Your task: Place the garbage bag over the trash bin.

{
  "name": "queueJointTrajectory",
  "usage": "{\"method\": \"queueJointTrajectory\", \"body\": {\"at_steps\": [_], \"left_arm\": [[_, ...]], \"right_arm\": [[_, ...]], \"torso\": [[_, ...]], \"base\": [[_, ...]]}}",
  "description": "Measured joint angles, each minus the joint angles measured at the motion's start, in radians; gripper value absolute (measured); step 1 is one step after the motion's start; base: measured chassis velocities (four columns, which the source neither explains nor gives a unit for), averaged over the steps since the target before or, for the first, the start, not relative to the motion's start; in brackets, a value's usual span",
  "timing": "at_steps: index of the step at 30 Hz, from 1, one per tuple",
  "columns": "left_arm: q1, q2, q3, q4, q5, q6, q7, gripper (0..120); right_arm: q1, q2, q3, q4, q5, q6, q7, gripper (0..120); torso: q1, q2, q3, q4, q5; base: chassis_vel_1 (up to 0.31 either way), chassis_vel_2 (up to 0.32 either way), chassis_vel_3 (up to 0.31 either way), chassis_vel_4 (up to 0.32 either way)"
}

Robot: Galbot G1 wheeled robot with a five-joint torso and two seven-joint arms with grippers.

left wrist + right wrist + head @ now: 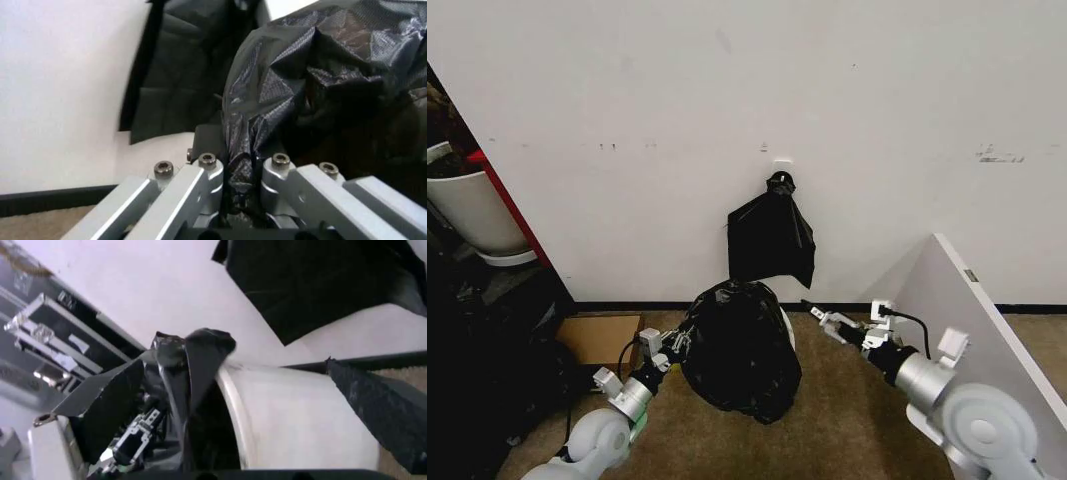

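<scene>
Our left gripper pinches a fold of the bag, holding the film over the bin by the wall. Our right gripper hangs open beside the rim, gripping nothing.

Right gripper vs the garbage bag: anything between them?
In the head view, the right gripper sits just off the garbage bag, with a sliver of the trash bin between them. The left gripper pinches the bag's other side.
</scene>
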Motion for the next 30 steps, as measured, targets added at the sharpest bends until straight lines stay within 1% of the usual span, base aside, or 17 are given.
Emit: {"method": "queueJointTrajectory", "body": {"at_steps": [6,17,19,21,22,25,27,28,29,30], "left_arm": [[0.004,0.001,0.006,-0.003,-0.001,-0.012,0.027,4],[0.004,-0.006,0.023,0.002,0.003,-0.031,0.029,4],[0.006,-0.005,0.023,-0.002,0.003,-0.031,0.031,4],[0.006,-0.003,0.023,-0.007,0.003,-0.033,0.033,4],[0.006,-0.003,0.023,-0.007,0.003,-0.033,0.033,4],[0.007,-0.002,0.024,-0.010,0.003,-0.037,0.034,4],[0.007,-0.002,0.024,-0.010,0.003,-0.037,0.034,4],[0.008,-0.003,0.023,-0.015,0.002,-0.040,0.033,4],[0.009,-0.004,0.023,-0.017,0.002,-0.042,0.032,4],[0.010,-0.004,0.022,-0.019,0.002,-0.045,0.032,4]], "right_arm": [[0.047,-0.007,-0.052,-0.016,-0.025,0.003,0.005,100],[0.057,-0.005,-0.080,-0.041,-0.007,-0.005,0.028,98],[0.058,-0.004,-0.082,-0.042,-0.001,-0.007,0.032,91],[0.061,-0.004,-0.085,-0.042,0.006,-0.010,0.035,81],[0.061,-0.004,-0.085,-0.042,0.006,-0.010,0.035,81],[0.066,-0.002,-0.089,-0.043,0.012,-0.012,0.041,69],[0.066,-0.002,-0.089,-0.044,0.013,-0.012,0.041,69],[0.067,-0.001,-0.090,-0.044,0.019,-0.013,0.045,59],[0.067,0.000,-0.090,-0.044,0.023,-0.013,0.047,56],[0.067,0.000,-0.090,-0.045,0.025,-0.012,0.048,51]], "torso": [[0.000,0.000,0.000,0.0003,0.0001],[0.000,0.000,0.000,0.0001,0.0001],[0.000,0.000,0.000,0.0001,0.0001],[0.000,0.000,0.000,0.0001,0.0001],[0.000,0.000,0.000,0.0001,0.0001],[0.000,0.000,0.000,0.0001,0.0001],[0.000,0.000,0.000,0.0001,0.0001],[0.000,0.000,0.000,0.0001,0.0001],[0.000,0.000,0.000,0.0001,0.0001],[0.000,0.000,0.000,0.0000,0.0001]], "base": [[0.000,0.000,0.000,0.000],[0.000,0.000,0.000,0.000],[0.000,0.000,0.000,0.000],[0.000,0.000,0.000,0.000],[0.000,0.000,0.000,0.000],[0.000,0.000,0.000,0.000],[0.000,0.000,0.000,0.000],[0.000,0.000,0.000,0.000],[0.000,0.000,0.000,0.000],[0.000,0.000,0.000,0.000]]}}
